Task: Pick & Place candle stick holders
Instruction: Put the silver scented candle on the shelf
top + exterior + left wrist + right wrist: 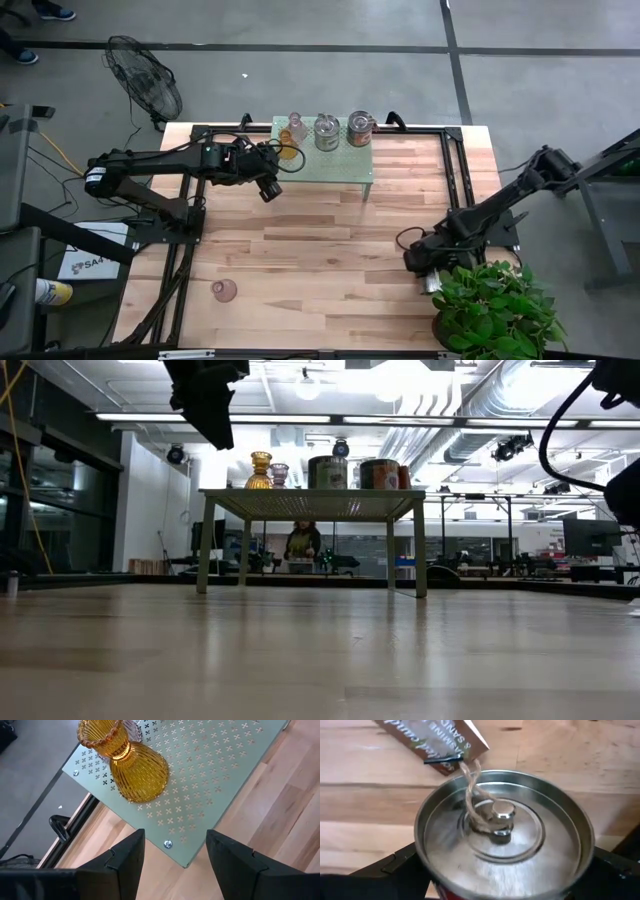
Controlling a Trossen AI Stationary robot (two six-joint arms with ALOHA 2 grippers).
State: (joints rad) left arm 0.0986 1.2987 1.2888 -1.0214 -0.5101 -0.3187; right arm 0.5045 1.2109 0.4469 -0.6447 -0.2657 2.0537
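The tabletop (330,250) is pale wood planks framed by dark rails, standing on a grey concrete floor marked with dark tape lines. A black fan (145,78) lies on the floor beyond the far left corner, and a leafy green plant (497,310) sits at the near right corner.

At the far edge stands a pale green perforated stand (340,165) on four thin legs. On its top, in a row, are a clear glass holder (295,123), an amber glass holder (131,764) just beside it, a silvery metal holder (327,131) and a second metal holder (360,128) with reddish marks. A pinkish glass holder (224,291) sits alone on the wood near the front left, well apart from the rest.

The left hand (175,857) hovers at the stand's left corner, its fingers spread and holding nothing, with the amber holder just ahead of them.

The right hand (428,272) is low at the near right, beside the plant. Its fingers stand wide on either side of a metal tin (504,835) with a knobbed lid, twine and a brown paper tag (437,740); whether they press on it cannot be told.

The low view shows a bright hall behind, with white ceiling ducts, strip lights, and a person (302,546) seen under the stand.
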